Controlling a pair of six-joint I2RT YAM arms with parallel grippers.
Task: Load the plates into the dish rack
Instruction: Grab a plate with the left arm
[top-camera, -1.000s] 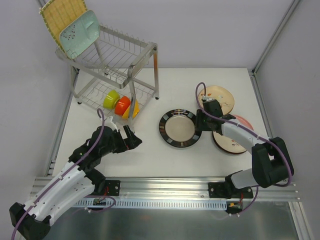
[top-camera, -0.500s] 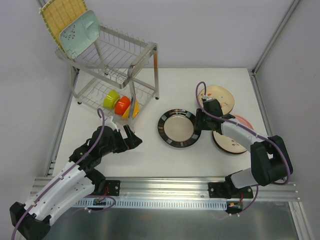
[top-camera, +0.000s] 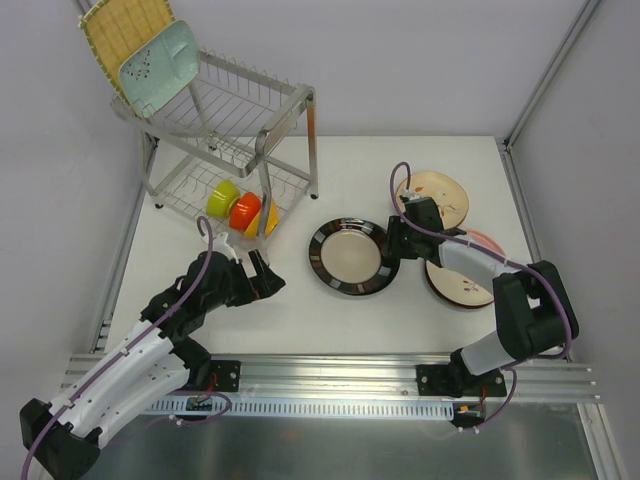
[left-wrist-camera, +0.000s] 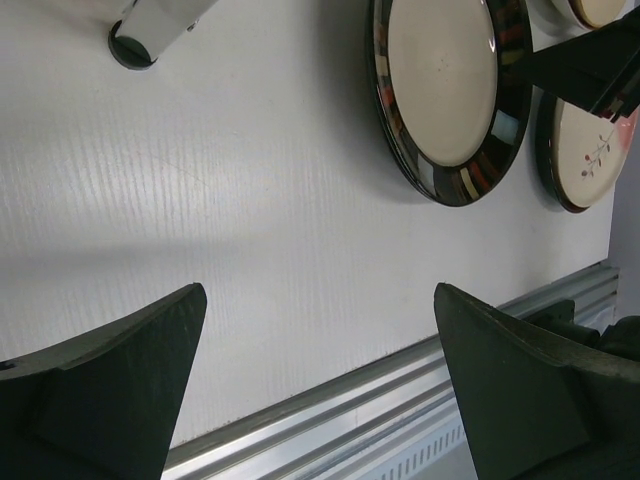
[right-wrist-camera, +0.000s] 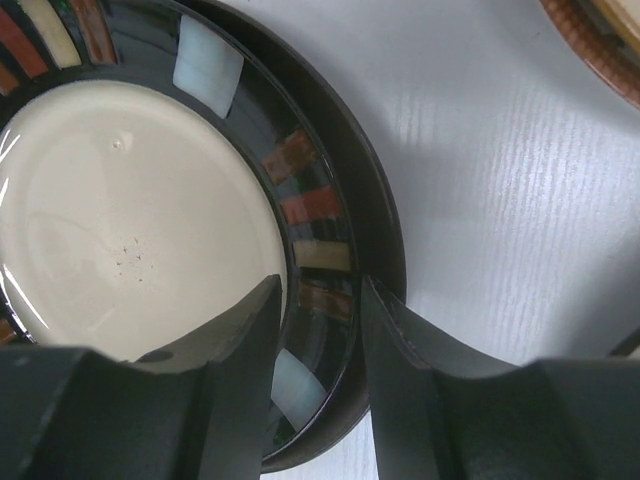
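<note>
A round dark-rimmed cream plate (top-camera: 350, 258) lies on the white table at centre. My right gripper (top-camera: 393, 243) is shut on its right rim; in the right wrist view one finger rests inside the plate (right-wrist-camera: 130, 220) and the other outside, gripper (right-wrist-camera: 320, 285). The dish rack (top-camera: 230, 120) stands at the back left, with a yellow woven-look plate (top-camera: 125, 30) and a pale teal plate (top-camera: 160, 65) leaning on its top tier. My left gripper (top-camera: 262, 272) hangs open and empty over bare table left of the plate (left-wrist-camera: 440, 90), gripper (left-wrist-camera: 318, 295).
A cream floral plate (top-camera: 440, 195) and a brown-rimmed plate (top-camera: 462, 283) lie on the right, under and beside my right arm. Green (top-camera: 222, 197), orange (top-camera: 245, 210) and yellow (top-camera: 268, 220) bowls sit in the rack's lower tier. A rack leg (left-wrist-camera: 150, 25) stands near my left gripper.
The dark-rimmed plate has slid a little to the left with my right gripper on its rim. The left arm has barely moved.
</note>
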